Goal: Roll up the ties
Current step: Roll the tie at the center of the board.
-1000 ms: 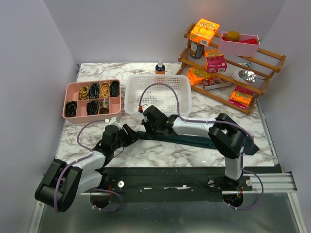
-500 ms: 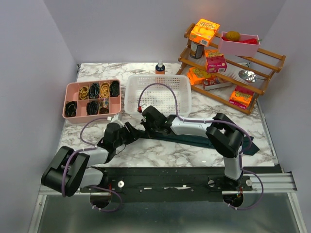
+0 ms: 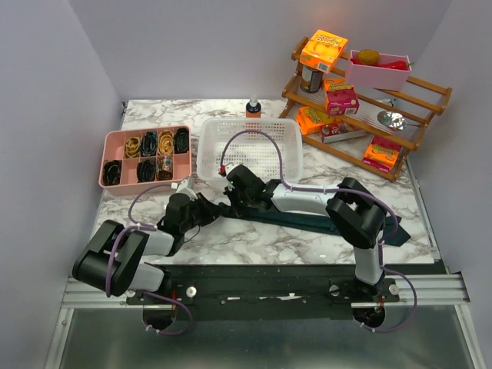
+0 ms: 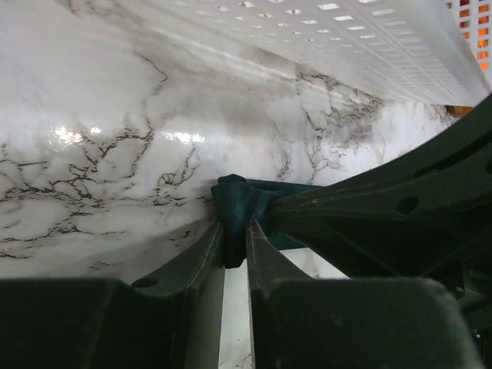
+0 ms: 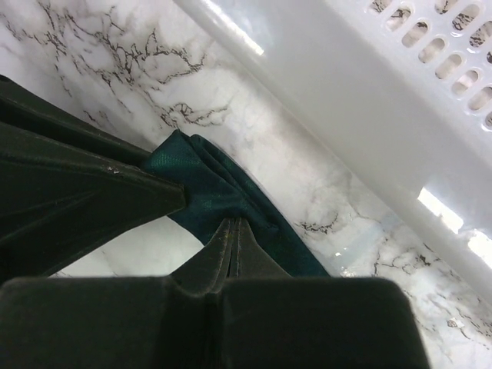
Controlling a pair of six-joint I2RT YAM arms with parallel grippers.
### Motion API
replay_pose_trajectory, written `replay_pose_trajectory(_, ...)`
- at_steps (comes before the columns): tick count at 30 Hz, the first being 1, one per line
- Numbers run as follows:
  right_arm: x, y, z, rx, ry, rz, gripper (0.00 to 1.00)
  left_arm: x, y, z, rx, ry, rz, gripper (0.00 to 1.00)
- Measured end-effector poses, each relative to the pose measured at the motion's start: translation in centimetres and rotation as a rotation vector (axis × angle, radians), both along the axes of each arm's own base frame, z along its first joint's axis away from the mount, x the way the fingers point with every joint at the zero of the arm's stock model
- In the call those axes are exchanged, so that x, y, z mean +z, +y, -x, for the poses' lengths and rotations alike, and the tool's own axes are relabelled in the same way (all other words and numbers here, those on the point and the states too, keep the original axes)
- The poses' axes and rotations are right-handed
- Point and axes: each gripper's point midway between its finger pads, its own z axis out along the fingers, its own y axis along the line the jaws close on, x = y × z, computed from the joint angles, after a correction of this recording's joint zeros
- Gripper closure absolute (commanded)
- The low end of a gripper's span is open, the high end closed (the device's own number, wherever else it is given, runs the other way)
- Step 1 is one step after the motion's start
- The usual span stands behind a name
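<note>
Our left hand (image 4: 234, 240) pinches the folded end of the tie (image 4: 240, 201), we judge to start rolling; our right hand (image 5: 233, 225), closed, seems to pin it on the bench (image 4: 115, 115).

Overhead, two wrist close-ups sharing tie (image 4: 240, 201)

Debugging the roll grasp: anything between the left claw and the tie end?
Nothing visible. The left claw has the end of the tie pinched between its fingers. The right claw is shut on the tie right beside it. The white basket sits behind them, not in between.
</note>
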Motion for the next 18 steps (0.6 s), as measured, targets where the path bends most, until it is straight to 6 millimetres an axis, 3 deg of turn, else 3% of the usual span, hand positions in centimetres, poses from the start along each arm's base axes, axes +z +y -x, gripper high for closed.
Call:
replay_pose_trajectory(6, 0.1, 0.3, 0.1, 0.01, 0.004, -0.014, 0.99, 0.9, 0.2, 0.2, -0.006, -0.023, -0.016, 1.0)
replay_pose_trajectory(18, 0.3, 1.0, 1.2, 0.069, 0.045, -0.044, 0.99, -0.1, 1.9, 2.1, 0.05, 0.086, -0.077, 1.0)
